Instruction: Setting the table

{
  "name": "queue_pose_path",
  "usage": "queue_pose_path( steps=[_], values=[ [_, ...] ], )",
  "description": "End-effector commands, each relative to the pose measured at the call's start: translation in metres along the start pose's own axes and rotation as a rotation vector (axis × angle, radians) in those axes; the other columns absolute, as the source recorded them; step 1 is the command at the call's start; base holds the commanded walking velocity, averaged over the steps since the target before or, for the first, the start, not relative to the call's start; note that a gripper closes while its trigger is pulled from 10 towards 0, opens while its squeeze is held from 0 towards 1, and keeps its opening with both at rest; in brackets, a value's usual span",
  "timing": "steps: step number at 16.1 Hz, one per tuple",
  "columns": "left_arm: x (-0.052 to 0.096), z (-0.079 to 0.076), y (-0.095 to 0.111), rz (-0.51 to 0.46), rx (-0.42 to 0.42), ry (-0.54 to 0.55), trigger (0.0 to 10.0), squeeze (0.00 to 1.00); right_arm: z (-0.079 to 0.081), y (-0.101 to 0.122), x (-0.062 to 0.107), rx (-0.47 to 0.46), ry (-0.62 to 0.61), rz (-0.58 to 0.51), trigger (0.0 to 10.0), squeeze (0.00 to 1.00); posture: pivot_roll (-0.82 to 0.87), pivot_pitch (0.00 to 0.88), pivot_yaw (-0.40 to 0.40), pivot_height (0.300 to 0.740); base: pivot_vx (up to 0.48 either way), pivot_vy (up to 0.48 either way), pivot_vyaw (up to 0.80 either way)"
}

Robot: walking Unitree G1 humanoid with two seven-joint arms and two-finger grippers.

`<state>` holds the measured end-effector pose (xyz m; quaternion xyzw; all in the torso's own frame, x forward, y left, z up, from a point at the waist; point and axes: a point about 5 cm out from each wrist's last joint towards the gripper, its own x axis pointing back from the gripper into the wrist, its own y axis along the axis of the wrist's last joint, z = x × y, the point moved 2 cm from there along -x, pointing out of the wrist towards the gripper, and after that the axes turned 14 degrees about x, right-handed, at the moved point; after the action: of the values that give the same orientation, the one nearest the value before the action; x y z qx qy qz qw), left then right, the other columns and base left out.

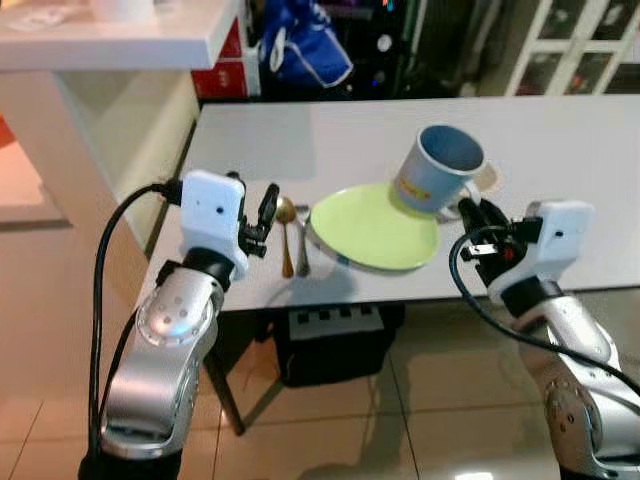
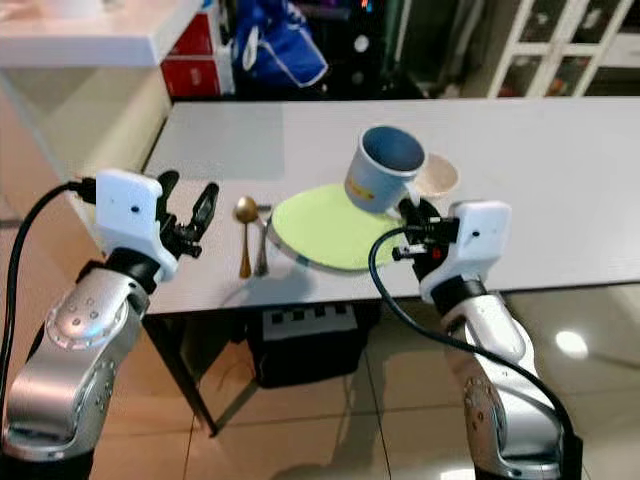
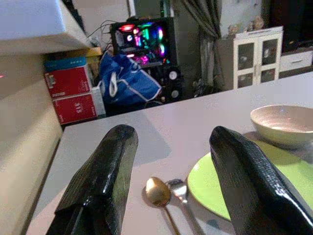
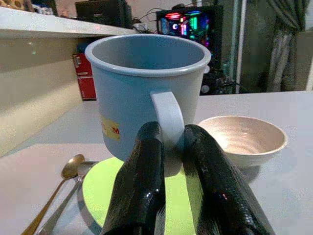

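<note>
The right gripper (image 4: 168, 161) is clamped on the handle of the blue mug (image 1: 440, 168), tilting it over the green plate (image 1: 372, 230) — likely mid-placement. The left gripper (image 1: 262, 222) hovers, fingers apart, beside a spoon and a fork on the table (image 1: 560, 140).

My two arms are silver, rounded metal shells. Each wrist carries a white boxy housing with a small dark dot. Black cables loop from each housing. My left gripper (image 1: 268, 215) and right gripper (image 1: 478, 217) have long, glossy black, textured fingers.
</note>
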<state>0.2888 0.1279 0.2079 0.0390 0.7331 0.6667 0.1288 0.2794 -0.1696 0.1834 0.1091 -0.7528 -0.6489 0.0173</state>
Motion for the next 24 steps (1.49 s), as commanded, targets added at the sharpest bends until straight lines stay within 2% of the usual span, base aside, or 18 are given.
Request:
queue_pose_path(
  steps=[1, 10, 12, 14, 17, 20, 21, 22, 23, 24],
  values=[
    [-0.002, 0.002, 0.002, -0.011, -0.005, 0.012, 10.0, 0.0, -0.004, 0.004, -0.003, 0.01, -0.017, -0.006, 10.0, 0.0, 0.04, 0.0, -0.001, 0.74, 0.259, 0.0, 0.0],
    [-0.002, 0.002, 0.003, -0.021, 0.008, 0.016, 10.0, 0.0, -0.004, 0.003, -0.006, 0.017, -0.013, 0.007, 10.0, 0.0, 0.04, 0.0, -0.007, 0.74, 0.377, 0.0, -0.12],
    [-0.001, 0.003, 0.004, -0.024, 0.004, 0.02, 10.0, 0.0, 0.002, 0.004, -0.008, 0.054, 0.03, 0.006, 10.0, 0.0, 0.05, 0.0, -0.01, 0.74, 0.401, 0.0, 0.8],
    [-0.001, 0.004, 0.005, -0.027, -0.001, 0.021, 10.0, 0.0, 0.002, 0.003, -0.009, 0.041, 0.027, 0.006, 10.0, 0.0, 0.05, 0.0, -0.014, 0.74, 0.403, 0.0, 0.8],
    [-0.001, 0.006, 0.007, -0.031, -0.019, 0.024, 10.0, 0.0, 0.001, 0.002, -0.009, 0.019, 0.015, 0.005, 10.0, 0.0, 0.06, 0.0, -0.012, 0.74, 0.39, 0.0, 0.0],
    [-0.001, 0.0, 0.009, -0.036, -0.044, -0.01, 10.0, 0.0, -0.003, 0.002, -0.01, 0.032, 0.001, 0.003, 10.0, 0.0, 0.06, 0.0, -0.008, 0.74, 0.0, 0.0, 0.0],
    [0.001, -0.009, 0.006, -0.02, -0.073, -0.069, 10.0, 0.0, -0.005, 0.0, -0.012, 0.055, -0.009, 0.014, 10.0, 0.0, 0.05, 0.0, -0.006, 0.74, 0.0, 0.0, 0.0],
    [0.001, -0.011, 0.006, -0.015, -0.075, -0.085, 10.0, 0.0, -0.006, -0.001, -0.013, 0.062, -0.01, 0.017, 10.0, 0.0, 0.05, 0.003, -0.005, 0.74, 0.0, 0.0, 0.0],
    [0.007, -0.018, -0.002, 0.02, -0.074, -0.138, 10.0, 0.0, -0.006, -0.007, -0.022, 0.074, -0.006, 0.034, 10.0, 0.0, 0.05, 0.026, -0.001, 0.74, 0.0, 0.0, 0.0],
    [0.01, -0.02, -0.004, 0.028, -0.076, -0.147, 10.0, 0.0, -0.006, -0.009, -0.023, 0.078, -0.003, 0.038, 10.0, 0.0, 0.05, 0.034, -0.001, 0.74, 0.0, 0.0, 0.0]
  ],
)
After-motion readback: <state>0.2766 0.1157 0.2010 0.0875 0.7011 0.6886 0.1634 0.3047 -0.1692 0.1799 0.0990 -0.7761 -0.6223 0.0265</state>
